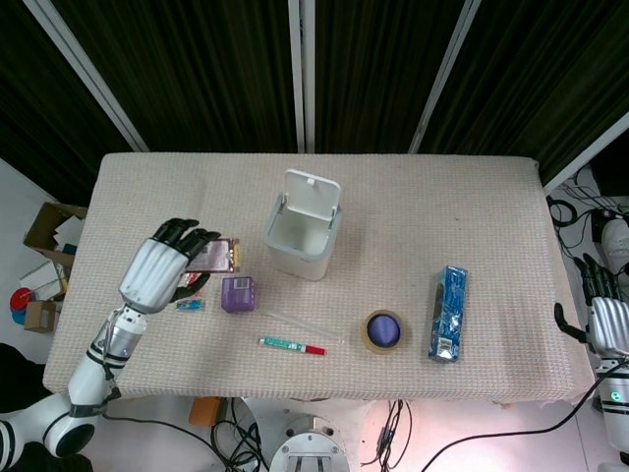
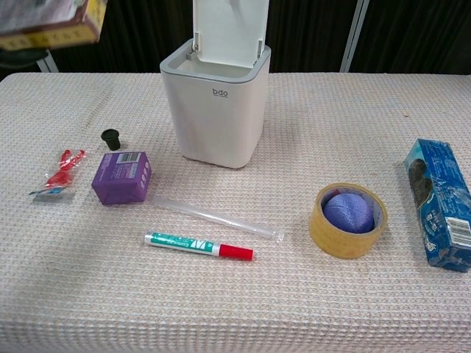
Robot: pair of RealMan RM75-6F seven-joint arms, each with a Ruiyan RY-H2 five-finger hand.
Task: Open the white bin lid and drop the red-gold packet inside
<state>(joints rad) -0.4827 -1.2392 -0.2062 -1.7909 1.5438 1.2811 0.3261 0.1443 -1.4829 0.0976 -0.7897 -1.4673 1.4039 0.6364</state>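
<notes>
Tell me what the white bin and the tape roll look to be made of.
White bin: likely moulded plastic with a matte, smooth finish, judging by its even walls, rounded corners and hinged lid. Tape roll: translucent tan plastic film, apparently packing tape, glossy, wound in a ring.

bin (image 1: 303, 239): white, mid-table, lid (image 1: 312, 192) upright, open | packet (image 1: 215, 257): red-gold, held aloft left of bin

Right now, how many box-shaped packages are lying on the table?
2. The purple box lies left of the bin; the blue packet lies at the right, past the tape roll. The red-gold packet is off the table, held in the left hand.
</notes>
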